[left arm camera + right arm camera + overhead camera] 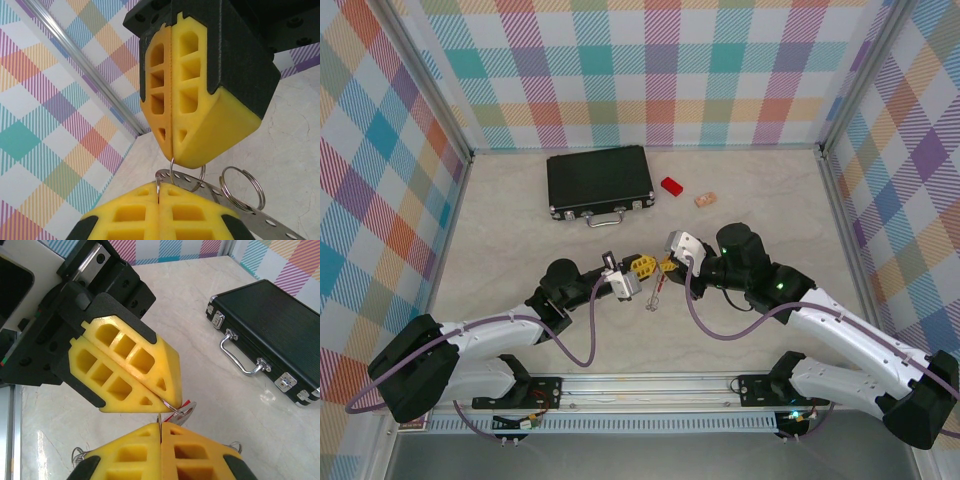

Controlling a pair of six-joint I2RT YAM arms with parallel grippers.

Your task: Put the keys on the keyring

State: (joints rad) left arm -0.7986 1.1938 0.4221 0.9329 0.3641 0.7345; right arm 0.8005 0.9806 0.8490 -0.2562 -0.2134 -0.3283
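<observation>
While both claws meet tip to tip, the work sits in the small gap between them.

Left gripper (159,197): fingers pressed together, with a thin wire coming out of the seam at the very tips. Right gripper (172,152): also pressed together, nipping a small wire loop at its point. Both appear to pinch the keyring (171,172); which part of the hoop each one has, I cannot tell.

A perforated silver strip (272,223) and a pair of small split rings (242,187) hang just under and beyond the right claw's tips (key blade or ring hardware, not clear). From above, the keys (656,296) dangle just below and between the two claws. In the right wrist view a silver tab with a red edge (188,408) shows beside the left claw's tip.

Black case (600,182) lies well beyond both claws, closed, its handle toward them. Red block (671,185) sits near the case.

Risks, as I judge them:
- The wire is thin and held only at the extreme tips, so a twist or pull by either claw could let it slip out of the foam.
- If one grip goes, the hoop would likely swing on the other and the keys could slide off.
- The tips are nearly touching, so a small misaligned move could make them collide and knock the ring askew.
- Pulling the claws apart too hard might bend the hoop.
</observation>
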